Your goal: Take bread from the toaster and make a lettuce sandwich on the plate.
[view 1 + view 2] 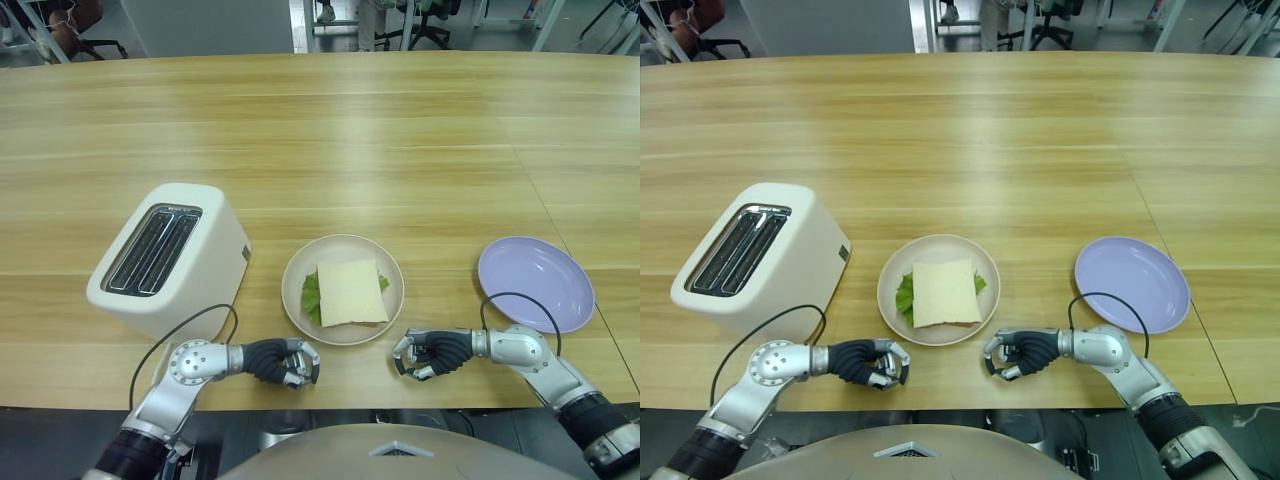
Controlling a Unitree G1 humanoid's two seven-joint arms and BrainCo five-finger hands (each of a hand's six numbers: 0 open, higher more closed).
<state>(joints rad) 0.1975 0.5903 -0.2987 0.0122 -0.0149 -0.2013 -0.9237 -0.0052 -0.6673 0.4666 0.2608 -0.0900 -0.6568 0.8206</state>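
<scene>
A cream toaster (170, 258) stands at the left with both slots dark and no bread showing. To its right a beige plate (297, 300) holds a sandwich: a pale bread slice (350, 292) on top with green lettuce (311, 296) poking out at the left and right edges. My left hand (287, 361) rests near the table's front edge, just below the plate's left side, fingers curled and holding nothing. My right hand (428, 353) sits below the plate's right side, also curled on nothing.
An empty lavender plate (536, 283) lies at the right, just beyond my right forearm. Black cables (175, 338) loop over both wrists. Chairs and table legs stand past the far edge.
</scene>
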